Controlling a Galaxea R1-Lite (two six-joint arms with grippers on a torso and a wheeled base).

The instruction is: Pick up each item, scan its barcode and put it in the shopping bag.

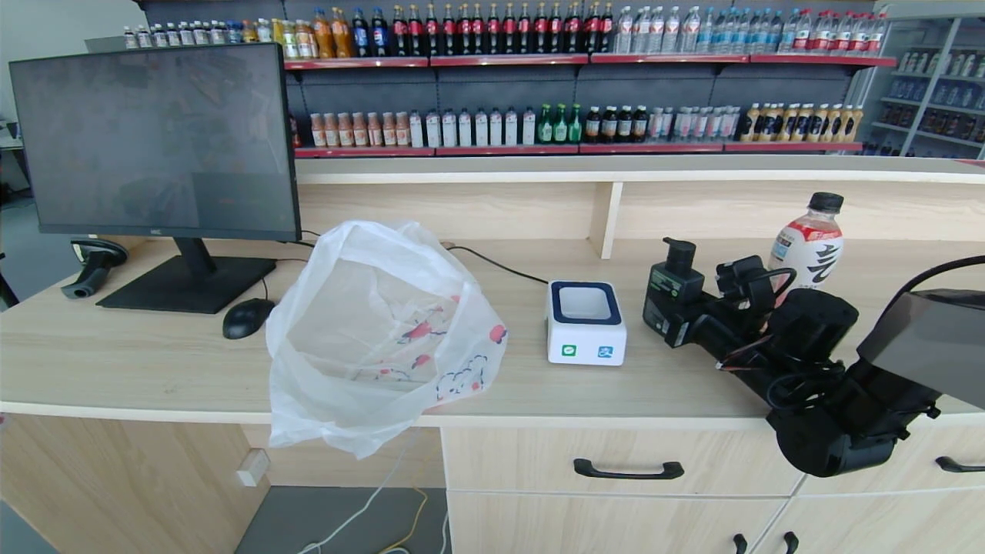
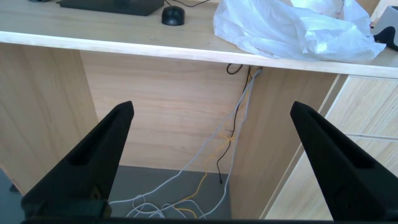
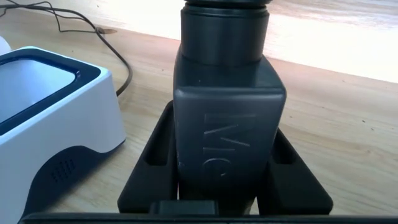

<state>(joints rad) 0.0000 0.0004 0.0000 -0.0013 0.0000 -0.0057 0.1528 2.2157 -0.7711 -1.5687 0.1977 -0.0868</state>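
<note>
Where the dark bottle sits: the dark bottle (image 1: 671, 296) is upright in the right gripper (image 3: 222, 143), its cap on top and its long axis vertical, low over the counter (image 1: 154, 362).
Right fingers: clamped on the bottle's two flat sides, one finger (image 3: 155, 155) on each side of the body.
Scanner: the white scanner (image 1: 586, 323) stands just beside the bottle, on the robot's left of it, apart from it. Its dark-framed window faces up.
Relation that matters: the window looks upward while the bottle stands beside it, not over it. By my reckoning the bottle has to travel leftward and come above the window, with its printed side turned down. I cannot tell which face carries the barcode.
Shopping bag: the shopping bag (image 1: 377, 331) lies farther left, past the scanner, slumped over the counter's front edge with its mouth gaping upward and forward.
Nearer arm: the right one, plainly, as it already has the item.
Left gripper: the left gripper (image 2: 212, 109) hangs below the counter's edge facing the open cupboard space and its cables, fingers spread wide and holding nothing.
Waiting item: a white-labelled bottle (image 1: 808, 246) stands at the back of the counter, behind the right arm.
</note>
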